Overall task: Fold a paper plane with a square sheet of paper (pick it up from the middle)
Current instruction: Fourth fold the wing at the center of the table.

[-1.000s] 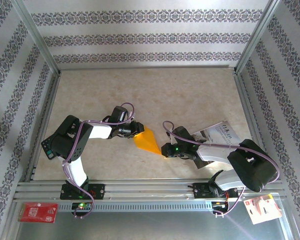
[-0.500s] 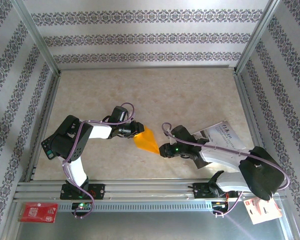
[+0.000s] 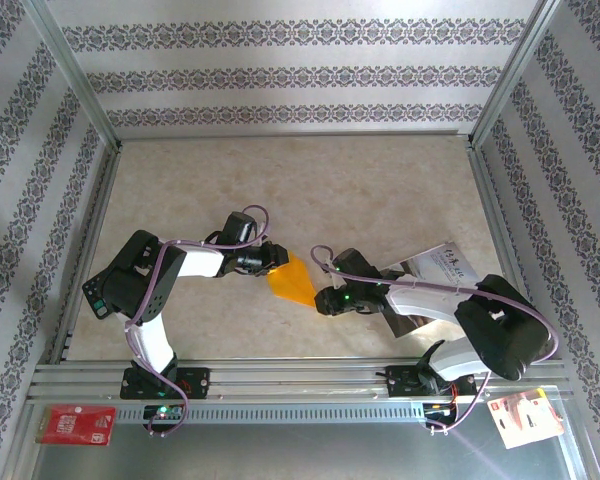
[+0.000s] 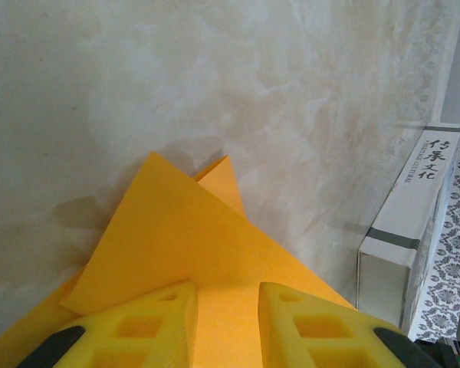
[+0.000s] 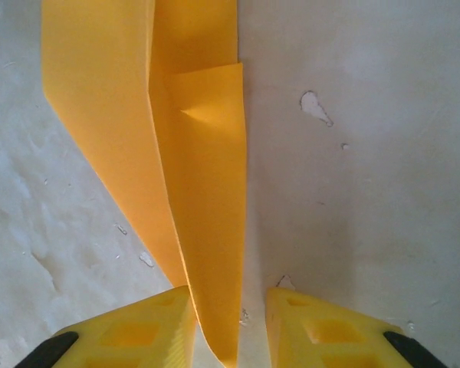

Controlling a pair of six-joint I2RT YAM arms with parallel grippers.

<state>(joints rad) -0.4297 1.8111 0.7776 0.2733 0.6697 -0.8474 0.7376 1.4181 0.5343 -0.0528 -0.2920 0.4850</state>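
From above, a folded orange paper [image 3: 292,282] lies flat on a mottled beige table [image 3: 380,190], between the two arms. It is thin, matte and bright, creased into a pointed wedge with layered flaps. The left gripper [image 3: 277,258] hides its far-left corner and the right gripper [image 3: 318,298] hides its near tip. In the left wrist view, yellow hollow-celled fingers [image 4: 149,326] stand parted over the paper; whether they press on it cannot be told. In the right wrist view, the jaws are released, with the narrow tip in the gap. A white printed box [image 4: 410,230] stands near, partly cut off
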